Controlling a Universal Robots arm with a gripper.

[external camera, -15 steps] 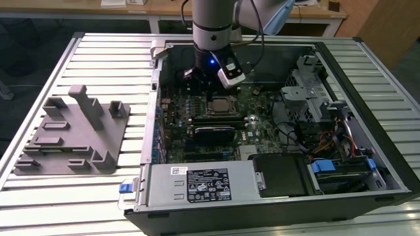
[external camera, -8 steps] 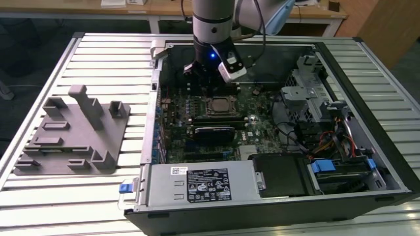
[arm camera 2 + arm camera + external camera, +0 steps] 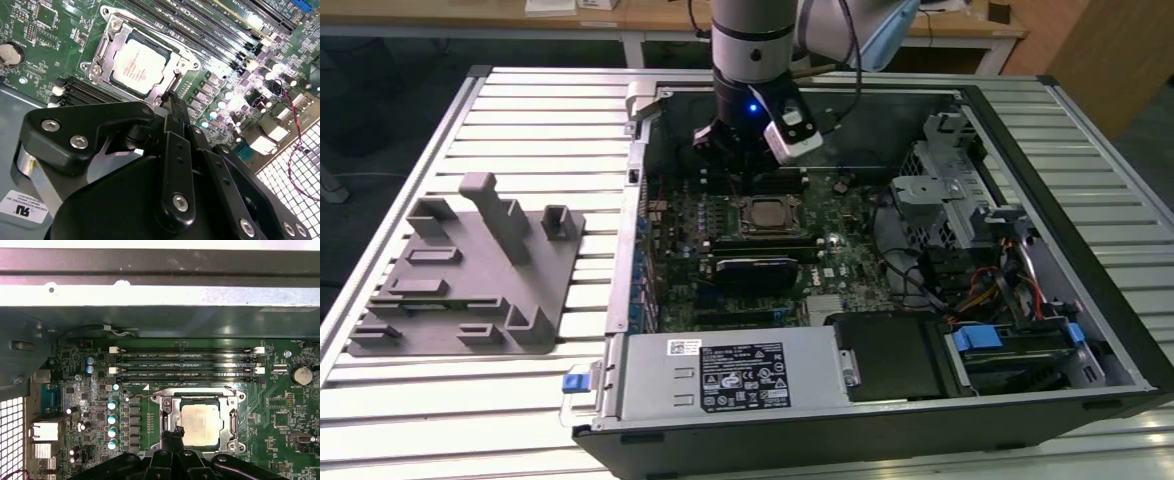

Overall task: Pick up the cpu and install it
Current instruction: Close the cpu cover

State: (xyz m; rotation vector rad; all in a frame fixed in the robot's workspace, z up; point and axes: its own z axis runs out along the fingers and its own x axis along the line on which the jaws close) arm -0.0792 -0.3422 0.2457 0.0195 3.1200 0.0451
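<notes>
Setting: an open computer case (image 3: 881, 425) lies on a slatted table (image 3: 440, 420), with a grey fixture block (image 3: 467, 270) beside it on the exterior view's left.
CPU: the cpu (image 3: 137, 62) sits flat inside the socket frame (image 3: 102, 52) of the green motherboard (image 3: 280, 410), silvery top plate up, next to the memory slots (image 3: 185, 362).
End effector: the end effector (image 3: 171, 98) hangs low over the board with its tips just beside the socket's near edge; the fingers (image 3: 176, 432) look drawn together with nothing between them, though the dark linkage hides part of the tips.
Step in hand: placement looks done, since the chip lies in its seat and is free of the grip.
What the moment calls for: clearance. The tips are close to the frame, so any motion must avoid nudging the seated chip.
</notes>
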